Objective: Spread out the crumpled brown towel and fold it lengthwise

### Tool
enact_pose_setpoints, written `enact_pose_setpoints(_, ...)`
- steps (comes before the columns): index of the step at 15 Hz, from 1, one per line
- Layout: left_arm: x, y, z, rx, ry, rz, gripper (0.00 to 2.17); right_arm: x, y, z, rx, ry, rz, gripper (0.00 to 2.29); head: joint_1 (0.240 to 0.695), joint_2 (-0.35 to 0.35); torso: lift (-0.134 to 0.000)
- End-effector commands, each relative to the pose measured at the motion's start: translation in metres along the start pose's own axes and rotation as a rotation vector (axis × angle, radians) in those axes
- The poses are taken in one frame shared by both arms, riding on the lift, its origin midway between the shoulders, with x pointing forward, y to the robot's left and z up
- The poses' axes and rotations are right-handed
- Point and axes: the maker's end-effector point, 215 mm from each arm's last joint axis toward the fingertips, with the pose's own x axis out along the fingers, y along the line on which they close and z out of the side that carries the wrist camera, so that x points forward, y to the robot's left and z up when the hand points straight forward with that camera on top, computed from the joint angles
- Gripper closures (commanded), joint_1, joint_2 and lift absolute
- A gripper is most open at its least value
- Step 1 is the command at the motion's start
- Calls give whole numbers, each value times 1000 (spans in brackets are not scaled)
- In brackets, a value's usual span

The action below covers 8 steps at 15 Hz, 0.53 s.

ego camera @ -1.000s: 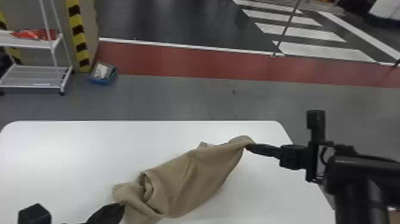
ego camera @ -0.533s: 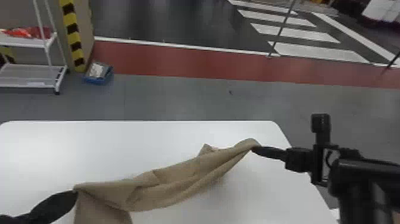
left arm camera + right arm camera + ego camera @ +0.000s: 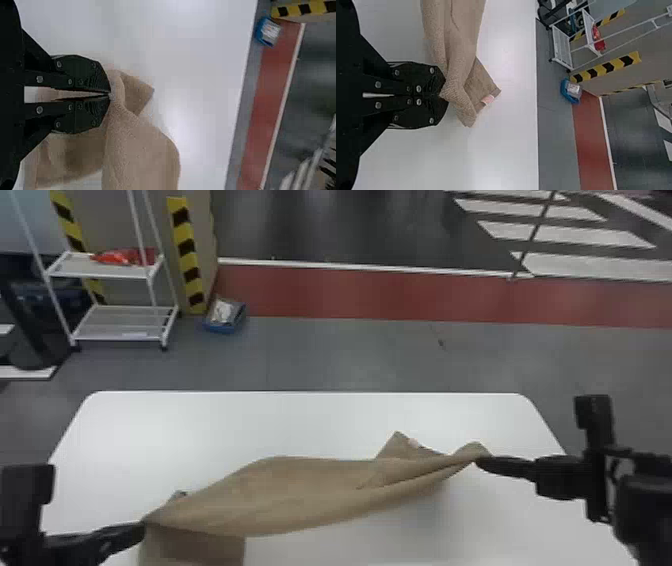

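The brown towel (image 3: 300, 495) stretches slantwise over the white table, a flap hanging at its left end and a corner poking out behind its right part. At the towel's left end my left gripper (image 3: 142, 527) is shut on it; in the left wrist view, cloth is pinched at the tips of the left gripper (image 3: 110, 95). My right gripper (image 3: 480, 461) holds the towel's right end, fingers shut. In the right wrist view a gathered edge of the towel (image 3: 459, 75) is between the tips of the right gripper (image 3: 442, 95), with a pale label near the corner.
The white table (image 3: 165, 430) has its far edge beyond the towel. On the floor behind it stand a white wire rack (image 3: 117, 322) holding a red item and a blue bin (image 3: 225, 317).
My left gripper, shut on the towel, has moved left from its first position, pulling the bunched cloth out long. The right gripper keeps its hold. The head view has shifted, showing more at the left.
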Motion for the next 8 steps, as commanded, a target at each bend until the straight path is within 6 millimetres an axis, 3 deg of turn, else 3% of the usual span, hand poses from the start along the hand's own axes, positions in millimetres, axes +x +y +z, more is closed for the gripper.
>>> enact_pose_setpoints(1, 19, -8, -21, 54, 88, 49, -2, 6, 7, -2, 0, 6, 11, 1798, 695, -88, 0)
enact_pose_setpoints(4, -3, -16, -28, 79, 65, 55, 22, 7, 10, 1, -6, 5, 15, 1798, 695, -81, 0)
enact_pose_setpoints(6, -26, -45, -32, 85, 14, -13, 22, 11, 10, 4, -7, 3, 9, 1798, 695, -84, 0)
enact_pose_setpoints(8, -30, -80, -46, 110, -2, -91, 73, 15, 12, 10, 7, -11, 4, 1798, 695, -101, 0)
